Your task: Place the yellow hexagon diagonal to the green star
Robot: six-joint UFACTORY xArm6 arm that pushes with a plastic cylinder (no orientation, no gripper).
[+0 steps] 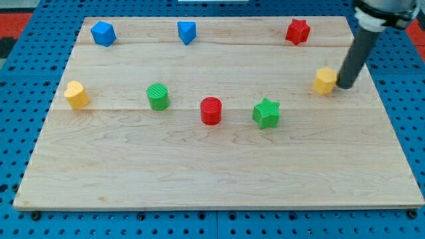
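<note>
**Ann:** Nearest to us, the small green plastic star block and the red plastic cylinder sit side by side on the pale wooden surface, red towards the view's left, with a clear gap between them.

**Bo:** And the one that matters, the small yellow plastic hexagon block, is up and to the view's right of that star, near the right edge. My tip stands right against its right-hand side, touching or as good as.

**Ann:** Any pincer to report?

**Bo:** None, this arm ends in a plain dark rod, so there is nothing to open or close and nothing is held. It's all pushing.

**Ann:** How will that hexagon behave?

**Bo:** I'd judge it light, hard and rigid, sliding easily on smooth wood. No hold to take; the contact point is a flat side face, centred, or it spins off the rod.

**Ann:** The rest of the field?

**Bo:** Green cylinder and a yellow heart-like block to the view's left; two blue blocks and a red star along the top. All well apart from the action.
</note>
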